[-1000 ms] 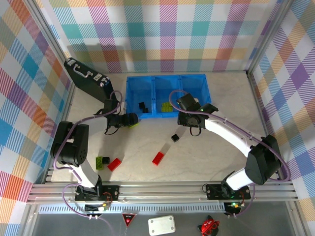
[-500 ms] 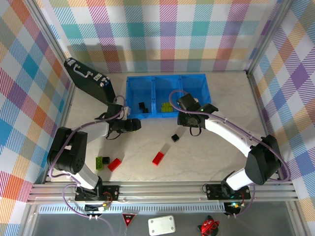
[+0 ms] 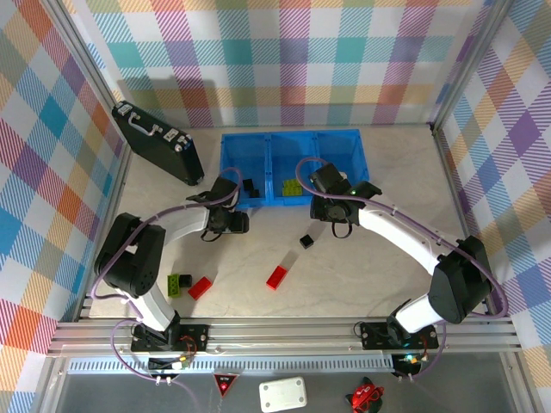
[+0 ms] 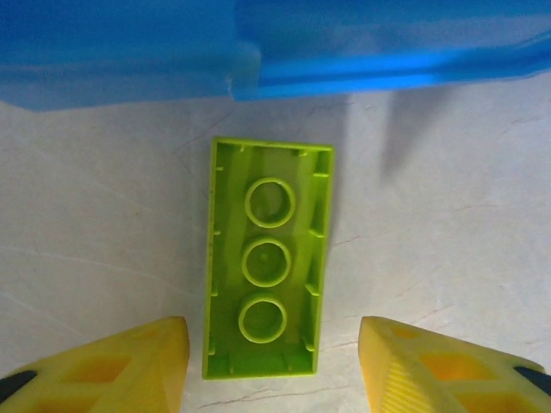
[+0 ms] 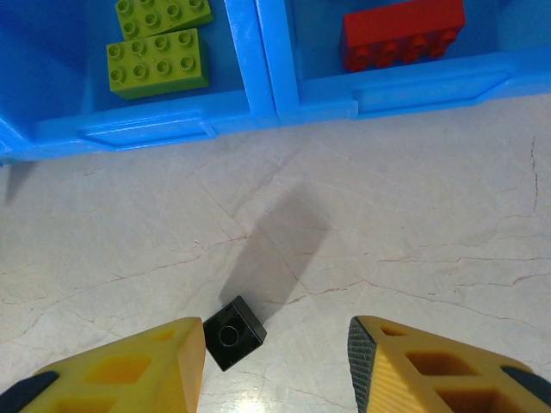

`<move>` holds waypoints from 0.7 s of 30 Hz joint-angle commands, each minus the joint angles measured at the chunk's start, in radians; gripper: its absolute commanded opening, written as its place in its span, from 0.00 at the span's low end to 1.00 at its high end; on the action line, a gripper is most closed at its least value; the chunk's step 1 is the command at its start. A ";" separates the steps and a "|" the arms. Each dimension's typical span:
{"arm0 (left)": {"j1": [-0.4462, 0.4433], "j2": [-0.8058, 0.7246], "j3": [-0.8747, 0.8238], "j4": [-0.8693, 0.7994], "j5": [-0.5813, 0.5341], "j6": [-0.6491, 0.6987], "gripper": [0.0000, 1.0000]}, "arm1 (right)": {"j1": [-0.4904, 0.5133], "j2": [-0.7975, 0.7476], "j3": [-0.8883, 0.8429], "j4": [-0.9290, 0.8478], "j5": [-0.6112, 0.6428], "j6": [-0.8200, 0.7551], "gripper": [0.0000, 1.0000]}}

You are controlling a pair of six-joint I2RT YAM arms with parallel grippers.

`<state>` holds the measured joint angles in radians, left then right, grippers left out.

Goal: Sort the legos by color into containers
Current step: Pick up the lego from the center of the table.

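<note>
A lime green lego (image 4: 267, 258) lies studs-down on the desk (image 4: 448, 215), just beside the outer wall of the blue tray (image 4: 362, 60). It sits between the spread fingers of the left hand (image 4: 274, 340), which stand clear of it on both sides. The right hand (image 5: 275, 361) is likewise open and empty above a small black lego (image 5: 234, 332) on the desk near the tray, where two lime legos (image 5: 157, 62) sit in the middle compartment and a red lego (image 5: 403, 33) in the one to its right.
</note>
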<state>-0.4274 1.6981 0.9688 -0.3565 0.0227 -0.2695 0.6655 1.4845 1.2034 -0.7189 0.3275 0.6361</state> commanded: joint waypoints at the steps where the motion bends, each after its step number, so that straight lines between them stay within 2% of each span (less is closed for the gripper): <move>1: -0.033 0.039 0.040 -0.078 -0.087 -0.008 0.52 | -0.009 -0.003 0.018 -0.016 -0.001 -0.006 0.49; 10: -0.083 0.079 0.079 -0.105 -0.157 -0.021 0.42 | -0.009 -0.008 0.023 -0.025 0.002 -0.016 0.49; 21: -0.105 0.064 0.080 -0.140 -0.155 -0.030 0.35 | -0.009 -0.015 0.022 -0.023 0.005 -0.019 0.49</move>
<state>-0.5117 1.7626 1.0370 -0.4442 -0.1249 -0.2916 0.6605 1.4845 1.2041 -0.7261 0.3279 0.6346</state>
